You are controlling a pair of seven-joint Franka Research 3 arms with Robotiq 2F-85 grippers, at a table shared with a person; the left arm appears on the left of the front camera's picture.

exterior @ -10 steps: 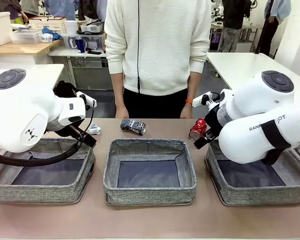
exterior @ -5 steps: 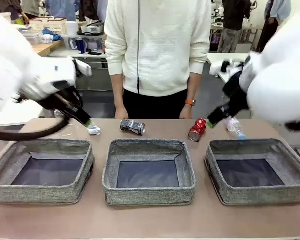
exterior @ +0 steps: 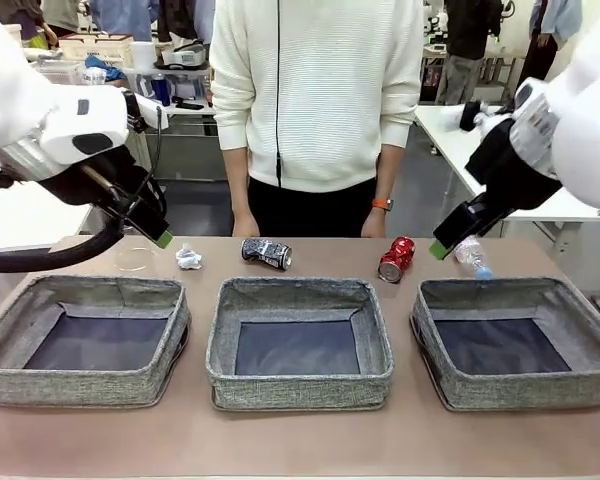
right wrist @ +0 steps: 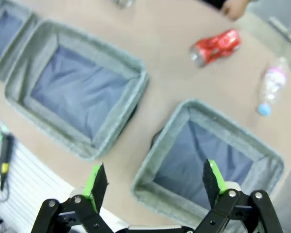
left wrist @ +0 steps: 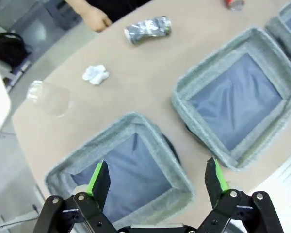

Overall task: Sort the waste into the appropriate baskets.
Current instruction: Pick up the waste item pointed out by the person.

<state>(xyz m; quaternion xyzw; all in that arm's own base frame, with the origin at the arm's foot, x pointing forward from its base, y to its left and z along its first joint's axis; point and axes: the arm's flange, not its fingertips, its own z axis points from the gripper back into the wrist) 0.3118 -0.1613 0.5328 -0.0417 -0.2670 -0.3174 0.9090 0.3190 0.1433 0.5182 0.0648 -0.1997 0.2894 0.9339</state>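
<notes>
Along the far edge of the table lies the waste: a clear plastic cup [exterior: 135, 258], a white paper wad [exterior: 188, 258], a crushed black-and-white can [exterior: 266, 252], a crushed red can [exterior: 395, 258] and a clear bottle [exterior: 470, 256] with a blue cap. Three grey baskets [exterior: 80, 385] [exterior: 298, 388] [exterior: 520, 392] stand in a row in front, all with bare dark bottoms. My left gripper [exterior: 158, 232] hangs open above the cup and wad. My right gripper [exterior: 442, 244] hangs open between the red can and the bottle. The left wrist view has the wad [left wrist: 95, 74] and cup [left wrist: 48, 97]; the right wrist view has the red can [right wrist: 216, 46] and bottle [right wrist: 271, 86].
A person in a white sweater stands at the far side, hands [exterior: 243, 226] [exterior: 372, 222] resting at the table edge behind the cans. Bare tabletop [exterior: 300, 440] runs in front of the baskets. Other tables with clutter stand farther back.
Both arms have risen from low over the outer baskets, and the grippers now hang over the far row of waste. The bottle and cup have come into sight. Both grippers stayed open.
</notes>
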